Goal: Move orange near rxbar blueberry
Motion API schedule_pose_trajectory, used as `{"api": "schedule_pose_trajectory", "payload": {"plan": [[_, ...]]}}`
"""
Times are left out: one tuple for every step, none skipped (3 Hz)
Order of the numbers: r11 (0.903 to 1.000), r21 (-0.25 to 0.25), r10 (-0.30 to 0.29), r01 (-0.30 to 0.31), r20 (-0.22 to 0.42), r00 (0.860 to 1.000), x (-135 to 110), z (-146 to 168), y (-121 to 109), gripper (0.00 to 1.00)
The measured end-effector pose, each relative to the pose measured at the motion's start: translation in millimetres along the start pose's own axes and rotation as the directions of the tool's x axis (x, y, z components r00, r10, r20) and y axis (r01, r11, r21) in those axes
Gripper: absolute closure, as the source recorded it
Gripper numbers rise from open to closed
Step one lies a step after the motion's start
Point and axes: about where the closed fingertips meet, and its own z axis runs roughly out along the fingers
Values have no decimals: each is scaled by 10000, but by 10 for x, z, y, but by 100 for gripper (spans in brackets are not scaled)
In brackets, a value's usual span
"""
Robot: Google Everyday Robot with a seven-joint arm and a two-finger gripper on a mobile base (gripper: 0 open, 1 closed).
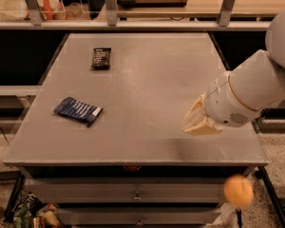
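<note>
The orange [238, 191] is off the table, a blurred pale-orange ball in front of the drawers below the table's front right corner. The rxbar blueberry [78, 110], a flat dark-blue bar with white lettering, lies on the left part of the grey table [147, 94]. My gripper [199, 120], cream-coloured at the end of the white arm, hovers over the table's right front area, above and left of the orange and far right of the blue bar. It holds nothing that I can see.
A smaller black wrapped bar [101, 58] lies at the back left of the table. Drawers [133, 194] sit under the tabletop. A shelf with rails and bags [19, 4] runs behind the table. Clutter [28, 215] lies on the floor at lower left.
</note>
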Motion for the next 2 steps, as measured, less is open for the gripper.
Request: {"api": "schedule_pose_trajectory", "payload": {"plan": [[9999,5,-167,167,106,9998,26,15,35,100],[9993,6,-361,361,203,9991,15,33,47,100]]}}
